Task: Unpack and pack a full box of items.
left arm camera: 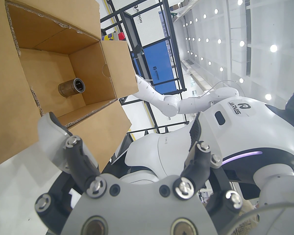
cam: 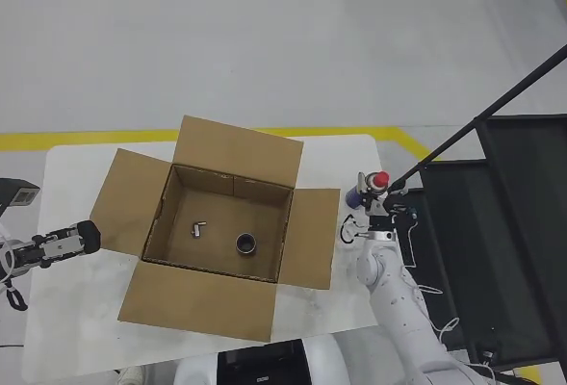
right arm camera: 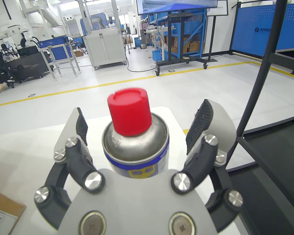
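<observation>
While the right gripper (right arm camera: 142,113) is straddling the spray can (right arm camera: 137,145), its fingers are spreading wide, with a gap showing on each side and neither pad touching metal. The can is standing upright with its red cap (right arm camera: 129,111) on, close to the right-hand edge of the table (cam: 71,318) and outside the box (cam: 230,183).

I'm reading this as the pick-up point for the can. The safe play is keeping the pads level with the body below the shoulder, centring so both meet it together, and travelling straight up or down, because a sideways nudge this near the edge could be tipping it off.

Further in, the box is sitting open in the middle of the table, flaps out, with a metal cylinder (cam: 246,244) and a small bent metal piece (cam: 198,229) lying apart on its floor. Beyond it, the left gripper (left arm camera: 122,123) is hovering beside the left flap, fingers released and carrying nothing.

The can's base is hiding behind the gripper's own plate, so its footing is anyone's guess. That bent piece is too small to identify.
</observation>
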